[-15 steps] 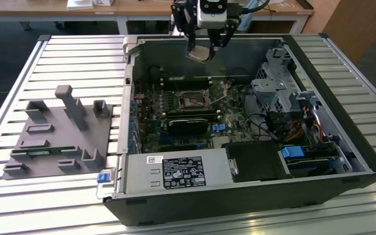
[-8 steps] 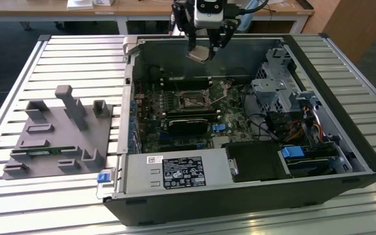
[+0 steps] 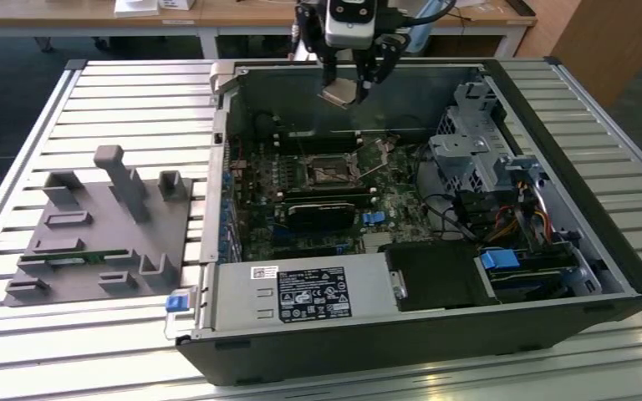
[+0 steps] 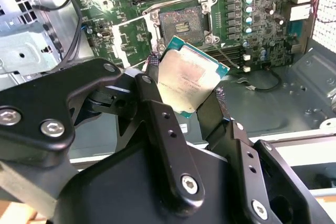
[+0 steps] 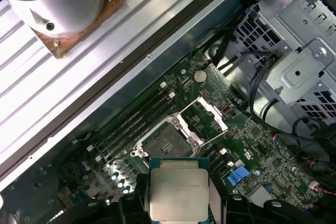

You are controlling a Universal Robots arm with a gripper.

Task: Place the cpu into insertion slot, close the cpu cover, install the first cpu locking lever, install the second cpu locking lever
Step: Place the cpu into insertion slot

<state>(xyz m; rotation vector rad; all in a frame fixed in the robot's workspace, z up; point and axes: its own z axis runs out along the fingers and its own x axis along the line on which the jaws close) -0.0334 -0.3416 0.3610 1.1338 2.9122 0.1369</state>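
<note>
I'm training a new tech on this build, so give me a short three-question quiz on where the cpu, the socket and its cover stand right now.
1. True or false: the cpu already sits in the insertion slot.
2. The cpu cover is: A) shut over the slot, B) swung open beside the slot, C) held by the gripper.
3. Fill in: the gripper is shut on the ____.
Key: 1 false, the slot is bare and the cpu is held clear of it; 2 B; 3 cpu.

Slatted table (image 3: pixel 131 100), computer case (image 3: pixel 410 355), grey fixture (image 3: pixel 81 246)
</note>
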